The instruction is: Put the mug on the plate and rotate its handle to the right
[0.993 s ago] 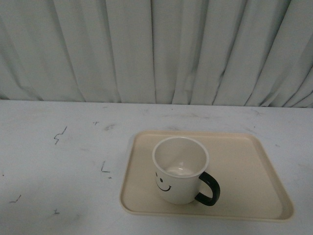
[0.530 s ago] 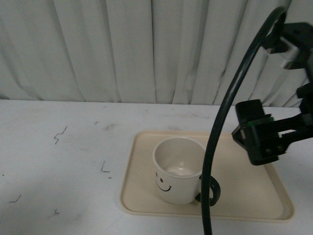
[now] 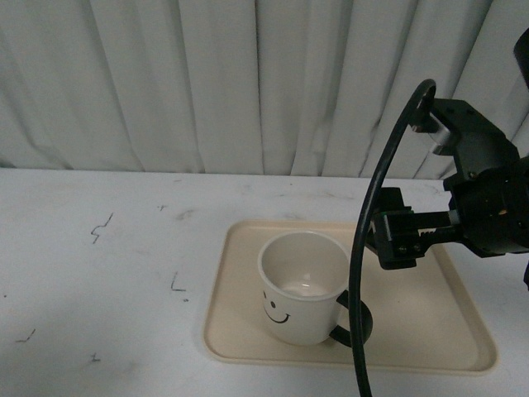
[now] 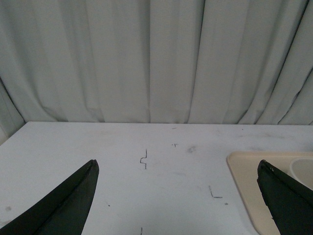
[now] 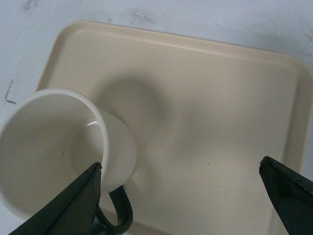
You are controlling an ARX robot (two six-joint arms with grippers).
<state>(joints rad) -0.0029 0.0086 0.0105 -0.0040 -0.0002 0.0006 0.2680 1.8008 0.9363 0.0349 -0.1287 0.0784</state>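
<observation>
The cream-white mug (image 3: 302, 285) with a black smiley face stands upright on the left half of the beige plate (image 3: 430, 318). Its dark handle (image 3: 341, 332) points to the right and toward me, partly behind a black cable (image 3: 361, 248). My right gripper (image 3: 398, 240) is open and hovers above the plate, right of the mug. In the right wrist view the gripper (image 5: 181, 164) is open over bare plate (image 5: 220, 98), with the mug (image 5: 58, 147) and handle (image 5: 120, 215) beside one finger. My left gripper (image 4: 177, 165) is open and empty over the table.
The white table (image 3: 99, 273) carries small dark pen marks (image 3: 101, 227). A pale curtain (image 3: 248, 83) hangs behind it. In the left wrist view the plate's corner (image 4: 249, 171) and the mug's rim (image 4: 305, 169) lie beside one finger.
My right arm has come into view from the right and has dropped lower and further left, over the plate beside the mug. The mug and plate have not moved.
</observation>
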